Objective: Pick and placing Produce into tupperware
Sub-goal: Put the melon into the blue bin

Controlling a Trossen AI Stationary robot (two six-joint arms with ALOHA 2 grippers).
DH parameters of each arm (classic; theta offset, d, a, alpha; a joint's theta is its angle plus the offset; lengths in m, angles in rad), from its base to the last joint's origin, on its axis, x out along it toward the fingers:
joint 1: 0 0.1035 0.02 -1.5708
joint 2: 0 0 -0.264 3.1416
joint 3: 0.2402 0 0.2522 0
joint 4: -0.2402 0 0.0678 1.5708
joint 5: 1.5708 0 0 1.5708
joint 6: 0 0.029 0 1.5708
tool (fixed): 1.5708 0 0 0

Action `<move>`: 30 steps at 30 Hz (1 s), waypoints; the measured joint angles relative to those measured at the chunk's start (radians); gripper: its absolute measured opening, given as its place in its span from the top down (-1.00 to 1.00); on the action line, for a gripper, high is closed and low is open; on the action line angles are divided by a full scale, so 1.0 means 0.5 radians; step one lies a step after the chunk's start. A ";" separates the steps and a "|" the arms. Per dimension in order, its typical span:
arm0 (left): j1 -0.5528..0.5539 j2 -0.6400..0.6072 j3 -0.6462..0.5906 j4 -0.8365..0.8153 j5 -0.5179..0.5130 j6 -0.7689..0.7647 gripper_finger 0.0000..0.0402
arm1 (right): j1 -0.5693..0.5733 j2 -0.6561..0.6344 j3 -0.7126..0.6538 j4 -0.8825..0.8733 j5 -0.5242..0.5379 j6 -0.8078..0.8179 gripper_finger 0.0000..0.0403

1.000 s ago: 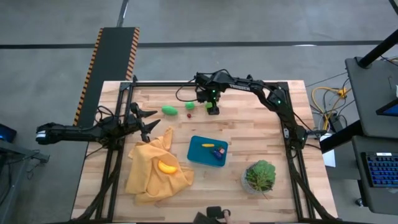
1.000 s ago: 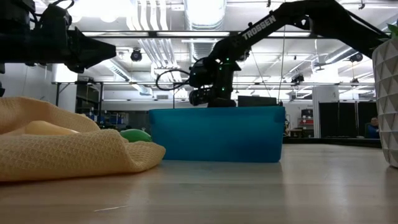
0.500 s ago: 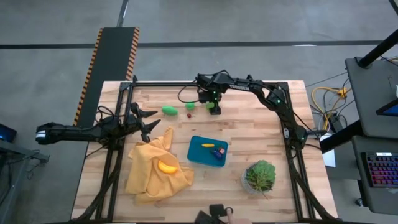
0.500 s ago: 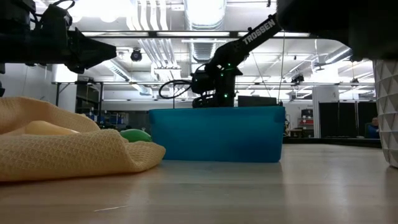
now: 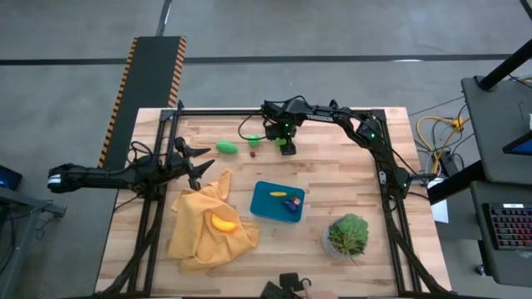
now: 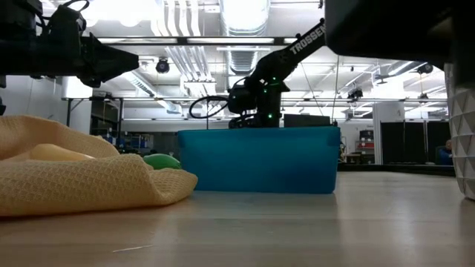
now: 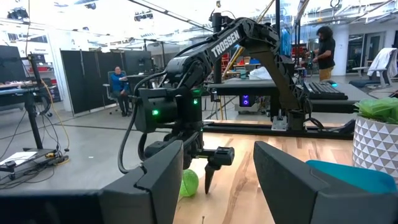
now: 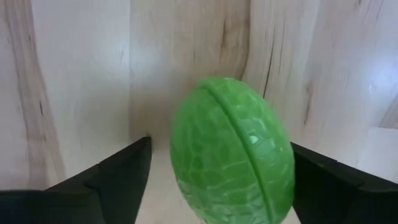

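Note:
My right gripper [image 5: 284, 144] is open, pointing down at the far middle of the table. Its fingers stand on either side of a round green produce piece [image 8: 230, 149] that rests on the wood. A green oval piece [image 5: 226, 147], a small red piece [image 5: 253, 154] and a small green piece [image 5: 254, 141] lie to its left. The teal tupperware [image 5: 264, 208] at mid-table holds a yellow piece [image 5: 278, 194] and a purple piece [image 5: 293, 203]. My left gripper [image 5: 195, 162] is open and empty at the table's left. My right gripper's fingers come from above, one on each side of the round green piece. One finger [image 8: 124, 168] stands clear of it. The other finger [image 8: 329, 177] is right at its edge, and I cannot tell whether it touches. The piece sits on the table.
A mustard-yellow cloth [image 5: 195, 232] lies bunched at the near left with a yellow-orange piece [image 5: 223, 222] on it. A leafy green plant in a pot [image 5: 347, 234] stands at the near right. People show in the room behind.
My right arm has shifted a little down and to the right, and its gripper stays over the round green piece. The produce, cloth and tupperware have kept still.

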 joint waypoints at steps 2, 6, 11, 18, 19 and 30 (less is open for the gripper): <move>0.000 0.000 0.000 0.000 0.000 0.000 0.09 | 0.000 0.000 0.000 0.002 -0.001 -0.003 -0.51; 0.001 0.000 0.000 0.000 0.000 0.001 0.09 | 0.000 0.000 0.000 0.007 -0.001 -0.014 -0.36; 0.000 0.000 0.000 0.000 0.000 0.000 0.09 | 0.000 0.000 0.000 0.008 0.003 -0.004 -0.18; 0.000 0.000 0.000 0.000 0.000 0.001 0.09 | -0.001 -0.002 0.000 0.014 0.017 0.000 -0.09; 0.000 0.000 0.000 0.000 0.000 0.001 0.09 | -0.001 -0.002 0.000 0.013 0.018 0.000 -0.09; 0.000 0.000 0.000 -0.001 0.000 0.001 0.09 | -0.001 -0.011 0.000 -0.013 0.031 0.000 -0.11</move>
